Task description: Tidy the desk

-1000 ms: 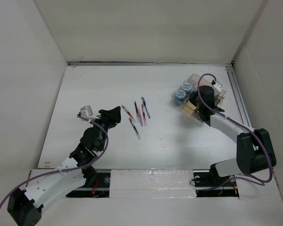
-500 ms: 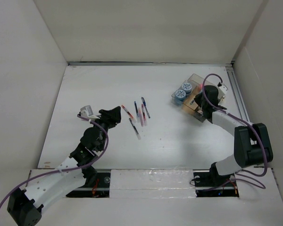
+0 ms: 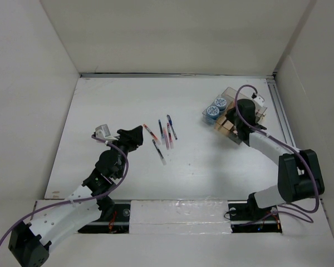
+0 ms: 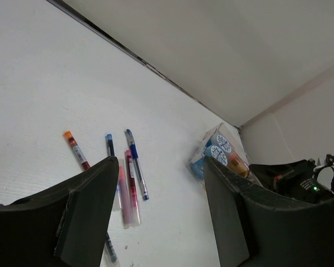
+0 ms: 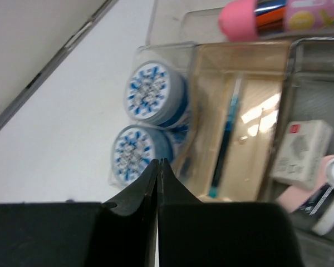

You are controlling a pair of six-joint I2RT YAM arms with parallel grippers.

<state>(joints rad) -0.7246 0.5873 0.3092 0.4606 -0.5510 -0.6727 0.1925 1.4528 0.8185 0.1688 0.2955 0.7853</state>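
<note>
The left arm reaches forward from its base with the elbow bent, its end effector (image 3: 136, 133) well above the white table (image 3: 111, 100), just left of a loose cluster of pens (image 3: 165, 135); its fingers stand partly apart with nothing between them; the right arm arches to the table's far right, its end effector (image 5: 157, 164) above a clear tray (image 3: 229, 90) holding two blue-patterned rolls (image 5: 150, 92); its fingers are pressed together, gripping nothing.

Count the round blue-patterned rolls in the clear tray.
2 rolls, side by side in one compartment of the tray: one farther back, one nearer the front. Others could lie stacked beneath them.
</note>
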